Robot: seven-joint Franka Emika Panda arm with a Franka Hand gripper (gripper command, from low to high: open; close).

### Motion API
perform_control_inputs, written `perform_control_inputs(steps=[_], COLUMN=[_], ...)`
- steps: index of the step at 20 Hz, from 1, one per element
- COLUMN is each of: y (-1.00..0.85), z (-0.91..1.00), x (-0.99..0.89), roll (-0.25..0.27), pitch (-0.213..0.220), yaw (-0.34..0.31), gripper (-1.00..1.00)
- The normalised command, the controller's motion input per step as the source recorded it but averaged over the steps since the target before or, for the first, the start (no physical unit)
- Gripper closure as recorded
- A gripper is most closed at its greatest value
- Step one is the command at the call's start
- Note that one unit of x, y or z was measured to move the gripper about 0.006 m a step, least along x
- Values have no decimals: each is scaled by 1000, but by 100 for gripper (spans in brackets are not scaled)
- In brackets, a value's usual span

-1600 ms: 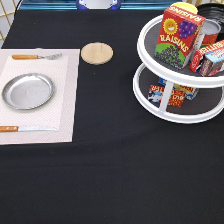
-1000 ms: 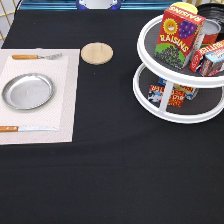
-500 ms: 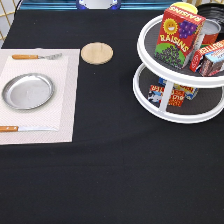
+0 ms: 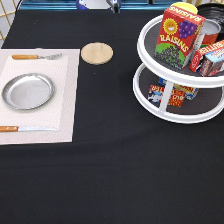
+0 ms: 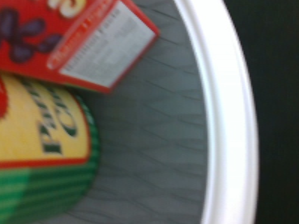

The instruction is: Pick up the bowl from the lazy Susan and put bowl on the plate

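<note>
The white two-tier lazy Susan (image 4: 175,118) stands at the exterior view's right, with dark grey surfaces. Its top tier holds a red raisins box (image 4: 179,35), a can and small cartons; more cartons sit on the lower tier. The black bowl does not show clearly: only a dark edge at the exterior view's top right corner, which I cannot identify. The silver plate (image 4: 27,91) lies bare on a pale placemat (image 4: 67,100) at the left. The gripper just shows at the top edge of the exterior view. The wrist view looks closely at the lazy Susan's white rim (image 5: 225,100), grey surface, the raisins box (image 5: 63,40) and a yellow-green can (image 5: 33,150).
A round light-wood coaster (image 4: 97,53) lies between the placemat and the lazy Susan. A fork (image 4: 35,56) lies above the plate and a knife (image 4: 25,128) below it, both on the placemat. A black cloth covers the table.
</note>
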Motion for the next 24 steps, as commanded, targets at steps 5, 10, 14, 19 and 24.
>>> perform_control_inputs(steps=[5, 10, 14, 19, 24], y=[26, 84, 18, 62, 128], z=[-138, -190, -211, -306, -401], x=[158, 122, 165, 78, 25], roll=[153, 164, 171, 101, 28], pitch=[-7, -35, -45, -68, -11], yaw=[-22, -18, -50, -52, -8], gripper=[-100, -100, -100, -100, -100])
